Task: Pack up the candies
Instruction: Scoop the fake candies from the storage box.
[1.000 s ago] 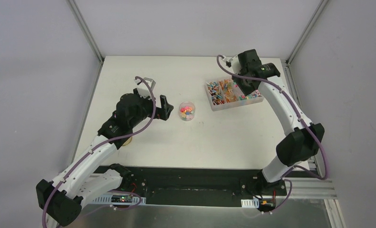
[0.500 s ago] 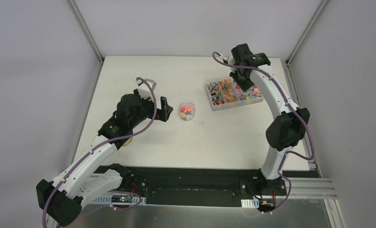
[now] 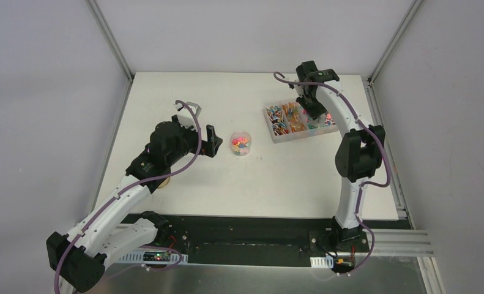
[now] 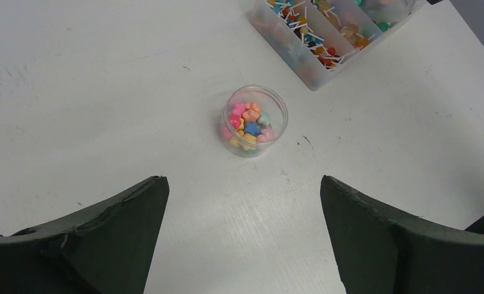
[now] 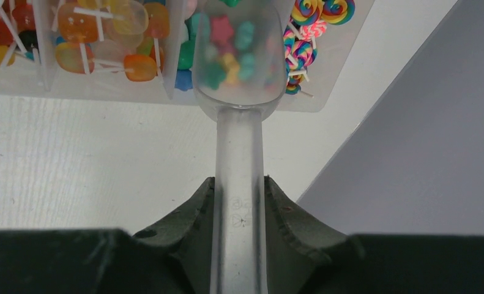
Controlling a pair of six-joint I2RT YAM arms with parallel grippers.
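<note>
**Worktop layout.** A small clear round plastic jar [image 4: 254, 120] stands upright and uncapped near the middle of the white worktop [image 3: 288, 184]. A clear rectangular plastic box with divided compartments [image 3: 286, 138] lies toward the far right corner. A tan round disc [image 3: 166, 182] shows partly beneath the left arm, close to the left edge.

**Candies.** The tiny multicoloured candies [image 4: 248, 122] occupy two places:
- The jar holds a low heap of pink, orange, blue and yellow pieces.
- The bowl of the clear plastic scoop [image 5: 239, 92] is empty; green, yellow and pink pieces show through it.
- Loose green and blue pieces lie in the box compartment beneath the scoop bowl.

Neighbouring compartments hold orange lollipops on white sticks [image 5: 104, 37] and rainbow swirl lollipops [image 5: 325, 9].

**Left gripper.** The left gripper [image 4: 242, 184] sits on the left-edge side of the jar and points at it. Its jaws are spread wide and empty. The jar stands ahead of the fingertips, between their lines, apart from both fingers.

**Right gripper.** The right gripper [image 5: 239, 202] is over the box at the far right. Its jaws pinch the flat handle of the scoop, one finger on each side. The handle runs straight out from the fingers. The bowl lies over the compartment of loose pieces. Whether the bowl touches the contents below cannot be determined.
</note>
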